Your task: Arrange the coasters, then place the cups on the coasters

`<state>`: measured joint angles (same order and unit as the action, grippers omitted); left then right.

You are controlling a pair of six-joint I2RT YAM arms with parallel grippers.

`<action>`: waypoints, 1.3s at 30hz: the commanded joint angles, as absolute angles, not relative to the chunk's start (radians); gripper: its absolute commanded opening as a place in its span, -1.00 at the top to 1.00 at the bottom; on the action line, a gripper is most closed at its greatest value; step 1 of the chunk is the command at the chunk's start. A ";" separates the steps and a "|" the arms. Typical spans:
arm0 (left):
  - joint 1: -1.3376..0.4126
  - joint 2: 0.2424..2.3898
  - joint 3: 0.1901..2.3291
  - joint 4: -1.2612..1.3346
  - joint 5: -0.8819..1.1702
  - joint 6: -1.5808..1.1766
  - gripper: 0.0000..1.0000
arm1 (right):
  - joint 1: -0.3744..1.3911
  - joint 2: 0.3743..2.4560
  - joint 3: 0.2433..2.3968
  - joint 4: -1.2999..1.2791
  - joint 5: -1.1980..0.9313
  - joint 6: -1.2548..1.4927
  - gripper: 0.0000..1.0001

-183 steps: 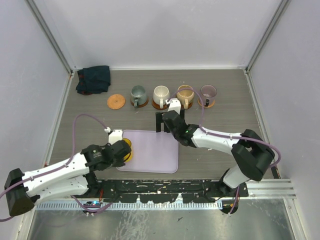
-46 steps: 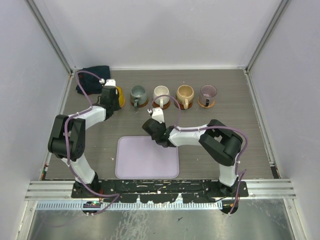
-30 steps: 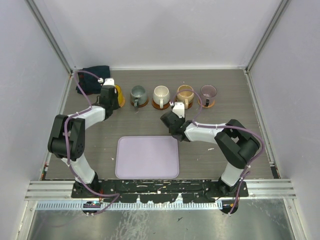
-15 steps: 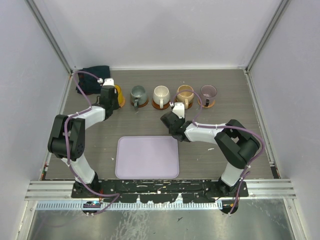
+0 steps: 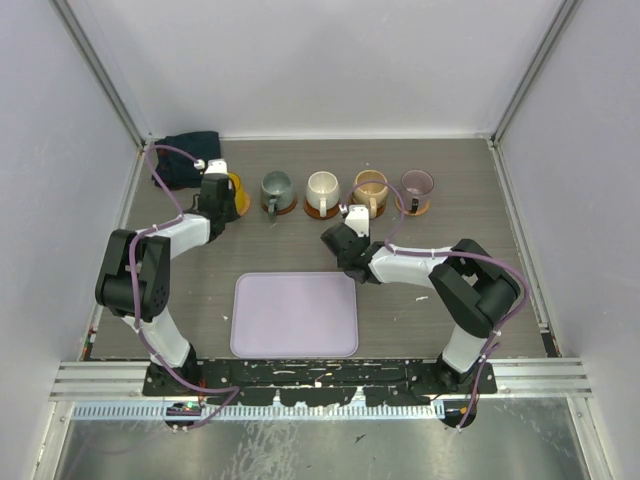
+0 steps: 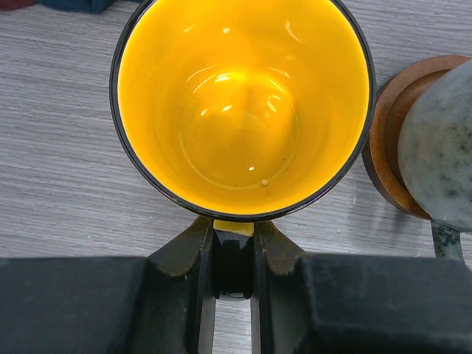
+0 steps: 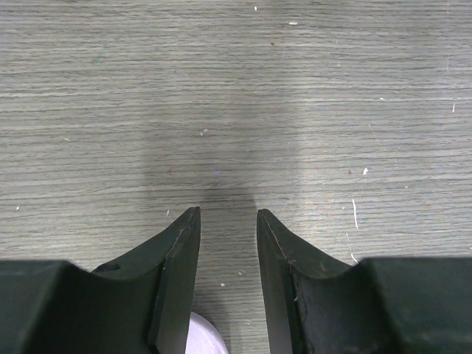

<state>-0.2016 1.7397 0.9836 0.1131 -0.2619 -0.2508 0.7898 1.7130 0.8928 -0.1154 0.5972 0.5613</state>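
Note:
The yellow cup (image 5: 237,192) (image 6: 243,103) stands at the left end of the back row, and my left gripper (image 5: 218,192) (image 6: 233,221) is shut on its handle. An orange-tan coaster shows under it. To its right the grey-green cup (image 5: 275,188) (image 6: 442,140), white cup (image 5: 322,187), tan cup (image 5: 371,187) and purple-grey cup (image 5: 416,185) each sit on a brown coaster (image 5: 287,208) (image 6: 387,140). My right gripper (image 5: 333,240) (image 7: 227,212) is open over bare table in front of the white cup, holding nothing.
The lavender tray (image 5: 295,315) lies near the front centre; its corner (image 7: 203,335) shows under my right fingers. A dark cloth (image 5: 187,160) is bunched in the back left corner, just behind the left gripper. Walls enclose the table.
Nothing has moved in the last second. Before that, my left gripper carried the yellow cup from the tray to the back row's left end, and my right gripper shifted right.

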 commanded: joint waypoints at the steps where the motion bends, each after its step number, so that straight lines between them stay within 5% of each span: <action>1: -0.194 1.712 0.994 0.247 -0.286 -0.266 1.00 | 0.790 1.689 0.900 -0.100 0.602 0.587 0.15; 12: -0.193 1.714 0.980 0.251 -0.267 -0.282 1.00 | 0.789 1.689 0.899 -0.096 0.593 0.590 0.15; 18: -0.195 1.714 0.983 0.241 -0.268 -0.285 0.71 | 0.788 1.687 0.896 -0.090 0.582 0.592 0.15; 39: -0.194 1.741 1.018 0.228 -0.278 -0.277 0.50 | 0.788 1.692 0.892 -0.076 0.563 0.587 0.15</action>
<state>-0.2012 1.7546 0.9764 0.1242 -0.2577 -0.2726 0.7898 1.7130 0.8875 -0.1131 0.5587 0.5751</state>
